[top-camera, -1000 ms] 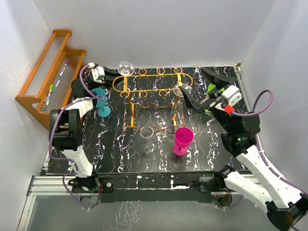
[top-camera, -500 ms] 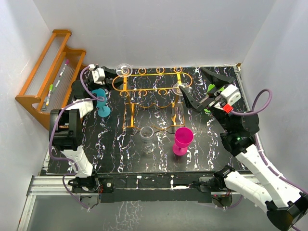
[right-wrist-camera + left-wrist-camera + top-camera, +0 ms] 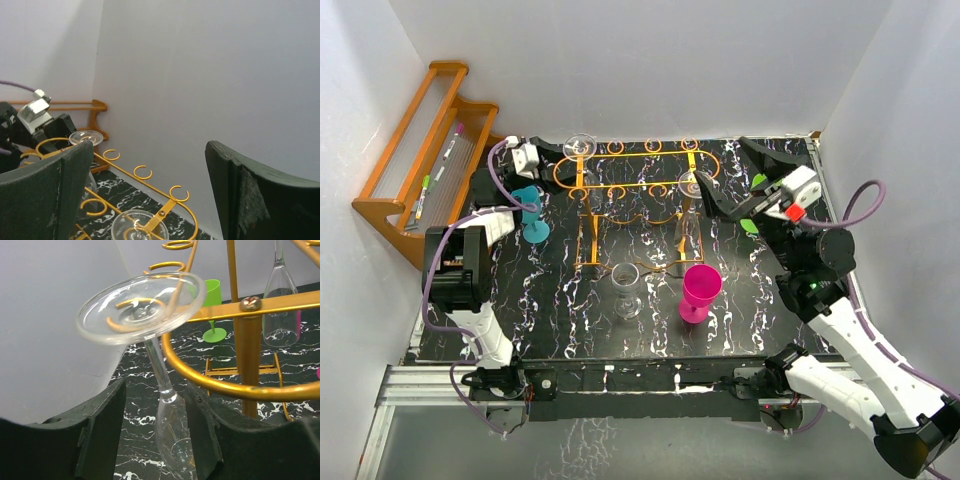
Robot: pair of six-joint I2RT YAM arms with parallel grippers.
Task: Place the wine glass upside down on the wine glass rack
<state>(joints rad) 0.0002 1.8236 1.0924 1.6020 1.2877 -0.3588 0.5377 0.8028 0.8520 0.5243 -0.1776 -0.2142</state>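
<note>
A clear wine glass [image 3: 172, 432] hangs upside down at the far left end of the orange wire wine glass rack [image 3: 632, 186]. Its round foot [image 3: 140, 307] rests on top of a rack loop, and its stem drops through the slot. My left gripper [image 3: 156, 390] is open around the bowl, with a gap at the left finger and the right finger close to the glass. From above, that glass's foot [image 3: 580, 146] shows just right of the left gripper [image 3: 552, 152]. My right gripper [image 3: 150, 150] is wide open and empty, raised over the rack's right end [image 3: 712, 200].
A second clear glass [image 3: 695, 185] hangs at the rack's right end. On the black marbled table stand a teal cup [image 3: 528, 206], a pink cup [image 3: 700, 290], an upright clear glass [image 3: 628, 290] and a green cup [image 3: 212, 305]. An orange wooden shelf [image 3: 420, 150] lines the left wall.
My left jaws have spread apart off the wine glass, which has settled slightly forward onto the rack loop. The right gripper has shifted a little toward the back, still wide open.
</note>
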